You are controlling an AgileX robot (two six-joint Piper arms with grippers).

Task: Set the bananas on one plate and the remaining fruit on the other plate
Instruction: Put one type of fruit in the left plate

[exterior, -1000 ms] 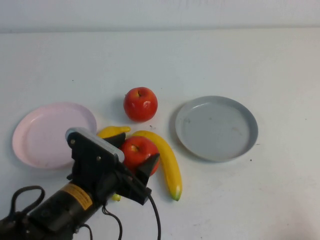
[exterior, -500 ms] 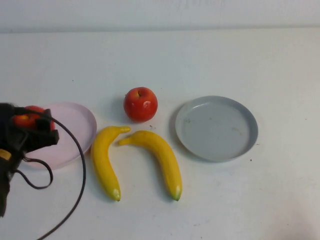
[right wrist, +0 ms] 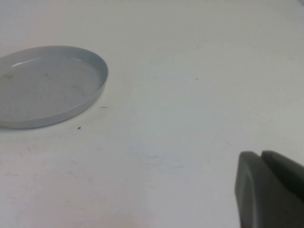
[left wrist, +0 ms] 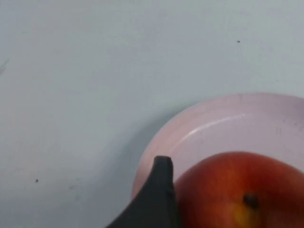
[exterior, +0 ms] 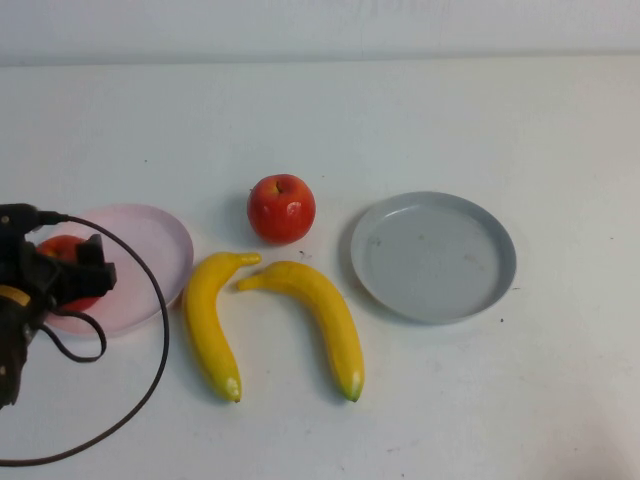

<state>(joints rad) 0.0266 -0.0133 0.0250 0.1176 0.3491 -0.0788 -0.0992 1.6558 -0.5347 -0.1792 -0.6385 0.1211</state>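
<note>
My left gripper is open around a red apple on the left part of the pale pink plate. In the left wrist view the apple sits on the pink plate, with one dark finger against its side. The second red apple rests on the table between the plates. Two yellow bananas lie side by side in front of it. The grey plate is bare at the right. My right gripper is shut and empty above bare table, out of the high view.
The left arm's black cable loops over the table in front of the pink plate. The grey plate also shows in the right wrist view, away from the right gripper. A white wall runs along the table's far edge.
My left gripper has carried the apple from between the bananas leftward to the pink plate and lowered it slightly. The left banana is now in full view.
</note>
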